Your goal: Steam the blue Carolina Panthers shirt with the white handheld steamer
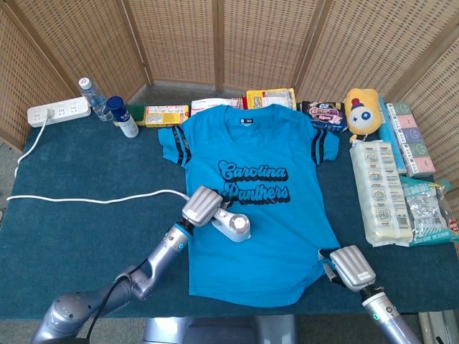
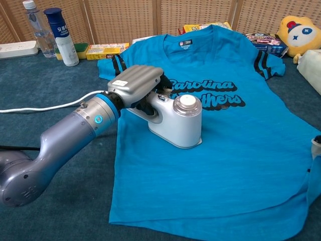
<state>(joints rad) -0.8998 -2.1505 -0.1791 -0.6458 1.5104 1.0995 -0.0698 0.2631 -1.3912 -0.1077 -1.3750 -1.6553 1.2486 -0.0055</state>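
Item: white moulded-plastic handheld steamer [image 2: 176, 123] with a round clear cap. It stands base-down on the lower left of the shirt's front, directly ahead of the left hand [image 2: 136, 86], which grasps its handle from the side.

Item: blue short-sleeved Carolina Panthers shirt [image 1: 265, 201] with black lettering and striped sleeves. It lies flat and face up on the dark teal carpeted worktop [image 1: 86, 229], collar on the side away from both hands.

Item: right hand [image 1: 349, 266]. It rests knuckles-up at the shirt's hem corner and appears to pin the cloth; whether the fingers grasp the hem cannot be told.

Item: white power cord [image 1: 86, 198]. It trails across the worktop behind the left hand.

Handling note: likely best to keep the base flat and slide slowly in straight, overlapping passes. Keep the hem held taut so the cloth does not bunch ahead of the steamer. Watch that the cord does not drag onto the fabric.
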